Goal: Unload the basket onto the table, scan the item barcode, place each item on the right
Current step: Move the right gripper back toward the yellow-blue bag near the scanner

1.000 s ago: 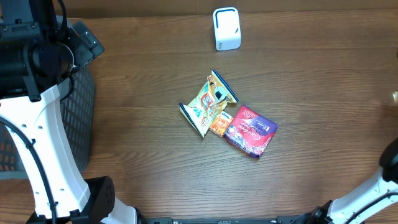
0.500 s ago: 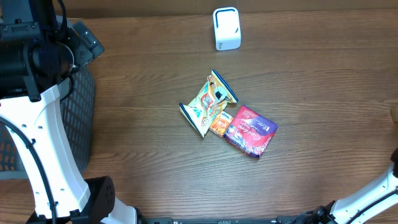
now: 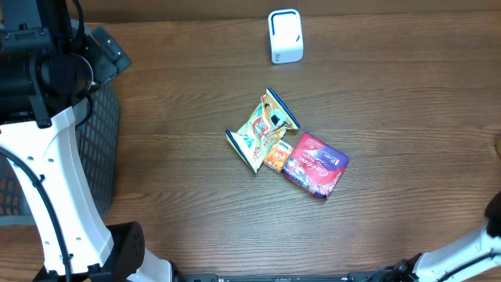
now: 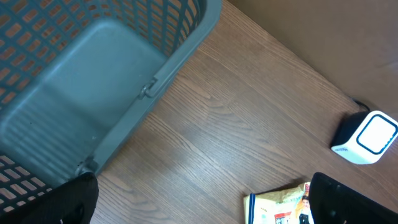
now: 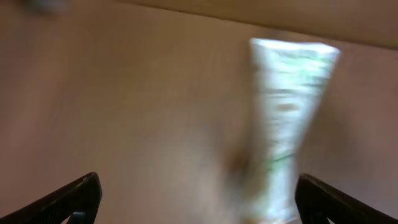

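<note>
- Left gripper (image 4: 205,204): jaws spread wide, one fingertip in each bottom corner of the left wrist view, nothing pinched.
- It hangs over the table (image 3: 391,94) just beside the grey-blue mesh basket (image 4: 93,93); the basket sits at the table's left edge, partly under the left arm (image 3: 59,180) in the overhead view.
- Right gripper (image 5: 202,202): jaws also spread wide, dark fingertips at both lower corners of the right wrist view, gripping nothing.
- Right wrist view is heavily motion-blurred. A white-and-green item (image 5: 289,118) shows ahead of the fingers, beyond them rather than between them; can't tell what it is.
- Right gripper is outside the overhead view; only part of the right arm (image 3: 470,243) shows at the bottom-right corner.
- Task items sit mid-table, well apart from both grippers: a green-yellow snack packet (image 3: 262,129), a small orange packet (image 3: 277,155) touching it, and a red-purple packet (image 3: 315,163) touching the orange one on its right.
- The white barcode scanner (image 3: 285,35) stands near the far edge, apart from the packets.
- No barcode is readable in any view.
</note>
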Controlling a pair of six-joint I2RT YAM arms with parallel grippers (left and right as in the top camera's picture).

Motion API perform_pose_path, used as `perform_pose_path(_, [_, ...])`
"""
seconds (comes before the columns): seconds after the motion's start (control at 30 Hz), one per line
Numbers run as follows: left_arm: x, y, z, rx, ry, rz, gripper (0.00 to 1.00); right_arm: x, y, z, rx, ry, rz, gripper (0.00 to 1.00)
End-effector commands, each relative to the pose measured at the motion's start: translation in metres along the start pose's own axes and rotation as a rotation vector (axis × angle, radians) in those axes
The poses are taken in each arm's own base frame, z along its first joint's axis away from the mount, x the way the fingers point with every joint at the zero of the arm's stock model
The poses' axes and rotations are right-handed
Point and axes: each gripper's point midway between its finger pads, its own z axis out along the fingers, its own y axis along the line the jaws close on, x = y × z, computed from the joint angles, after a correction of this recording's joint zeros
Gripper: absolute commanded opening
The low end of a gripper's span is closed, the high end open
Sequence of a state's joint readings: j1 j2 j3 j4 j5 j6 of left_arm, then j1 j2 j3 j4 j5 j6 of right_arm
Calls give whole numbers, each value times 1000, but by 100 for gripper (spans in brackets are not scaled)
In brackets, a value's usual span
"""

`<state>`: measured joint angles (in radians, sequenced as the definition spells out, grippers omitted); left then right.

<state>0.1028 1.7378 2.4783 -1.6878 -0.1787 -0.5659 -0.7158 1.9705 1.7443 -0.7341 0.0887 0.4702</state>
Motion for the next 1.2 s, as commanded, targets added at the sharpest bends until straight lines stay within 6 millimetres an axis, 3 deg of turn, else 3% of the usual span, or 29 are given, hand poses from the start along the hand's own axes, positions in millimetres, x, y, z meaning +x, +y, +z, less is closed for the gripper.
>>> perform_pose_path(0.0, [0, 1, 1, -8, 3, 13, 100, 12, 103, -91, -453, 62, -98, 100])
perform_pose_path(0.13, [0, 1, 1, -8, 3, 13, 100, 81, 175, -147, -838, 259, -335, 100])
perform_pose_path(0.17, [0, 1, 1, -8, 3, 13, 100, 106, 188, -161, -931, 319, -417, 100])
perform_pose_path(0.2, [0, 1, 1, -8, 3, 13, 100, 151, 205, -181, -1031, 403, -560, 100])
perform_pose_path(0.37, [0, 1, 1, -8, 3, 13, 100, 250, 227, -196, -1038, 499, -847, 100])
perform_pose_path(0.4, [0, 1, 1, -8, 3, 13, 100, 284, 234, -195, -992, 509, -926, 100])
perform_pose_path(0.57, [0, 1, 1, -8, 3, 13, 100, 362, 249, -205, -1020, 585, -1043, 100])
perform_pose_path(0.63, [0, 1, 1, -8, 3, 13, 100, 389, 251, -206, -1019, 635, -1055, 89])
perform_pose_path(0.73, [0, 1, 1, -8, 3, 13, 100, 433, 249, -207, -998, 727, -1075, 46])
perform_pose_path(0.8, [0, 1, 1, -8, 3, 13, 100, 463, 245, -207, -987, 778, -1114, 33])
perform_pose_path(1.0, [0, 1, 1, -8, 3, 13, 100, 522, 231, -209, -909, 888, -1147, 11])
perform_pose_path(1.17, [0, 1, 1, -8, 3, 12, 100, 545, 227, -221, -895, 887, -1188, 7])
